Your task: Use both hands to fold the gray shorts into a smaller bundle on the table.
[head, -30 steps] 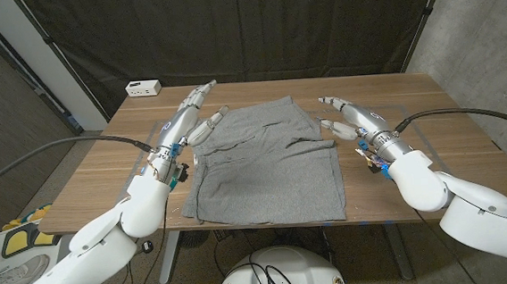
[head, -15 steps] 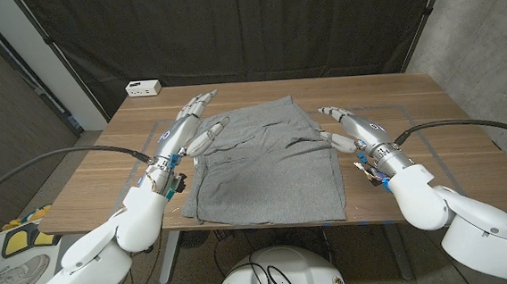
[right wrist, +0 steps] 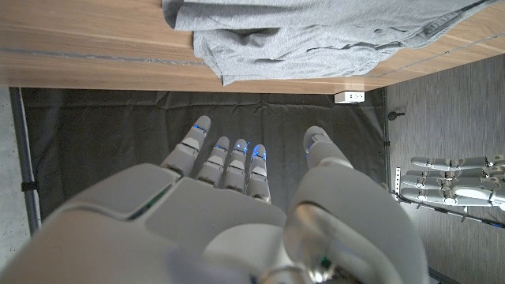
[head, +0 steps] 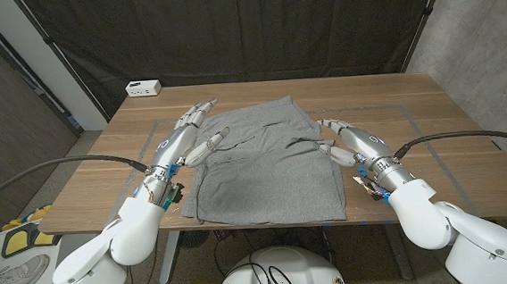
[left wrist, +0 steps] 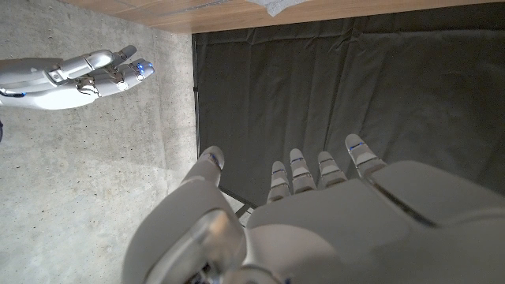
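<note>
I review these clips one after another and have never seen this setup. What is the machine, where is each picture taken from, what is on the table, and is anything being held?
It is a two-armed robot standing at a wooden table, each arm ending in a robot hand with fingers. The wide picture comes from a camera on its head, looking down; its arms enter from the bottom corners. The other two come from cameras on the wrists, looking along the palm of each hand, and they appear upside down.

On the table lie gray shorts, spread out and not yet folded small. A small white box sits at the far left corner.

The left robot hand reaches over the shorts' left edge; the right robot hand is at their right edge. Both have fingers spread and hold nothing.
</note>
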`<state>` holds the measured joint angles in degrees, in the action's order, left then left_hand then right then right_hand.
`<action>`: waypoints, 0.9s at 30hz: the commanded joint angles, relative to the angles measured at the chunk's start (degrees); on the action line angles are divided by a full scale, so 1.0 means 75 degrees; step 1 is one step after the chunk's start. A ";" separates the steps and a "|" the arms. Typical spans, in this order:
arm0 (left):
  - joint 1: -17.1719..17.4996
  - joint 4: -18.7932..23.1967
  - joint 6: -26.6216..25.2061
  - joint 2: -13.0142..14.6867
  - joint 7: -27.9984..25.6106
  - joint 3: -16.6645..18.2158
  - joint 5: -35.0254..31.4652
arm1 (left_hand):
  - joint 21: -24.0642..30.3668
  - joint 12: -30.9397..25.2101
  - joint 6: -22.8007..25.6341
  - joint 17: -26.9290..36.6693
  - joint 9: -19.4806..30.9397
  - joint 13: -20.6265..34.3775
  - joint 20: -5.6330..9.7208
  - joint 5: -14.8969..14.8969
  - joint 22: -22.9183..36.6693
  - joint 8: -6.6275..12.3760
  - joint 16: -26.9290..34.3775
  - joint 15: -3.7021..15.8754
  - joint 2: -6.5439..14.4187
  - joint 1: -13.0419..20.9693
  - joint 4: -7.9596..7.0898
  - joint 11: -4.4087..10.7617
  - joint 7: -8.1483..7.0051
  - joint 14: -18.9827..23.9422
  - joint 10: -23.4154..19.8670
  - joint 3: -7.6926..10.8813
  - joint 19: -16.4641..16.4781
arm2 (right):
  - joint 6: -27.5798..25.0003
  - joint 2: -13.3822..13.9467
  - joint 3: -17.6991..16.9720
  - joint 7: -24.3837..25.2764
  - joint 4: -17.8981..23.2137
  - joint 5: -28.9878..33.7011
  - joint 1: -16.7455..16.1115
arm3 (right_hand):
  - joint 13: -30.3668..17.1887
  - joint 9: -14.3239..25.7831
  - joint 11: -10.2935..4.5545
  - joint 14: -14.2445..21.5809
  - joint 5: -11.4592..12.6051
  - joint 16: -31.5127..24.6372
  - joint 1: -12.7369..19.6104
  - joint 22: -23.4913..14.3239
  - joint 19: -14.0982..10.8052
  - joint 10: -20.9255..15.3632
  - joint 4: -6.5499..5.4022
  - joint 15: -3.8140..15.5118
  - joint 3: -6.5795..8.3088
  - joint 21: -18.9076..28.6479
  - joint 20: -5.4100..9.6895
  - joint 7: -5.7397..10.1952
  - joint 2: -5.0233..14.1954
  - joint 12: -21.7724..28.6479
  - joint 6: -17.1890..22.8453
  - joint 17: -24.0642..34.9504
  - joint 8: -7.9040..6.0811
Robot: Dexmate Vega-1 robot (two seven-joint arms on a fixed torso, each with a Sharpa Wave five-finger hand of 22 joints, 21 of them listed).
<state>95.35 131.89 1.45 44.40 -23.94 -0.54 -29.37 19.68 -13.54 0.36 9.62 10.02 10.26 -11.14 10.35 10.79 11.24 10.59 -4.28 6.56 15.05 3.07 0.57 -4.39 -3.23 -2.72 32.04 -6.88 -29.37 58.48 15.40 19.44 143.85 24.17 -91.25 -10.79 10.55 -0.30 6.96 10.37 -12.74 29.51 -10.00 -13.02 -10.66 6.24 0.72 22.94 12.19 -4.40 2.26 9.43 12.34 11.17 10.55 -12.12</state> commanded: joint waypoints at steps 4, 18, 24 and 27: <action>0.0756 0.0233 -0.0032 -0.0367 0.0242 0.0414 -0.0277 | -0.0032 -0.0018 0.0076 0.0024 0.0010 0.0046 -0.0030 -0.0039 0.0042 -0.0017 -0.0011 0.0003 -0.0001 0.0109 0.0083 -0.0009 -0.0011 0.0023 -0.0115 0.0029 -0.0035 | -0.0062 0.0002 0.0049 -0.0078 0.0082 0.0055 -0.0413 | -0.0026 0.0010 -0.0004 0.0079 -0.0001 -0.0035 0.0089 -0.0017 -0.0042 -0.0098 0.0057 0.0007 0.0011 0.0042 -0.0012 -0.0013 0.0011 0.0049 0.0069 0.0014 -0.0016; 0.1218 0.0300 -0.0177 -0.0610 0.0596 0.0626 -0.0452 | -0.0068 -0.0005 0.0205 0.0025 0.0012 0.0050 -0.0031 -0.0044 0.0050 0.0001 -0.0011 -0.0001 -0.0010 0.0160 0.0163 -0.0017 0.0024 0.0027 -0.0193 0.0021 -0.0066 | -0.0290 0.0085 0.0159 -0.0091 0.0164 0.0173 -0.0697 | -0.0027 0.0011 0.0018 0.0078 -0.0004 -0.0026 0.0097 -0.0018 -0.0047 -0.0132 0.0056 0.0005 0.0011 0.0033 -0.0007 -0.0009 0.0027 0.0040 0.0082 0.0022 -0.0001; 0.1318 0.0233 -0.0178 -0.0651 0.0729 0.0670 -0.0427 | -0.0080 -0.0009 0.0283 0.0025 0.0013 0.0051 -0.0033 -0.0044 0.0053 0.0015 -0.0013 -0.0002 -0.0008 0.0184 0.0197 -0.0022 0.0037 0.0026 -0.0249 0.0019 -0.0071 | -0.0338 0.0042 0.0299 -0.0152 0.0132 0.0105 -0.0658 | -0.0028 0.0012 0.0017 0.0082 -0.0005 -0.0023 0.0105 -0.0019 -0.0051 -0.0147 0.0059 0.0007 0.0014 0.0029 0.0000 -0.0017 0.0033 0.0037 0.0089 0.0024 0.0004; 0.1334 0.0188 -0.0159 -0.0627 0.0811 0.0686 -0.0419 | -0.0084 -0.0008 0.0325 0.0025 0.0013 0.0052 -0.0036 -0.0045 0.0054 0.0023 -0.0013 0.0001 -0.0007 0.0196 0.0212 -0.0011 0.0049 0.0026 -0.0270 0.0018 -0.0069 | -0.0393 0.0000 0.0458 -0.0074 0.0128 0.0205 -0.0645 | -0.0028 0.0012 0.0020 0.0083 -0.0005 -0.0021 0.0109 -0.0019 -0.0052 -0.0152 0.0061 0.0006 0.0014 0.0027 0.0000 -0.0015 0.0034 0.0034 0.0092 0.0024 0.0008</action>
<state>103.82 133.85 0.42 40.12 -19.83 3.79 -32.34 19.24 -13.54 2.29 9.75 10.00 10.55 -11.36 10.35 11.07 11.24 10.60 -4.29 6.49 16.04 4.45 0.30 -3.68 -3.23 -4.22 32.07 -7.10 -31.28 58.81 16.82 18.60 144.73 25.16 -95.63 -10.79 10.54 -0.30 6.96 10.37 -12.74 29.82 -9.99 -13.01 -11.27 6.23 0.72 22.94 12.19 -4.41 2.12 9.74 12.34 11.50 10.55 -12.12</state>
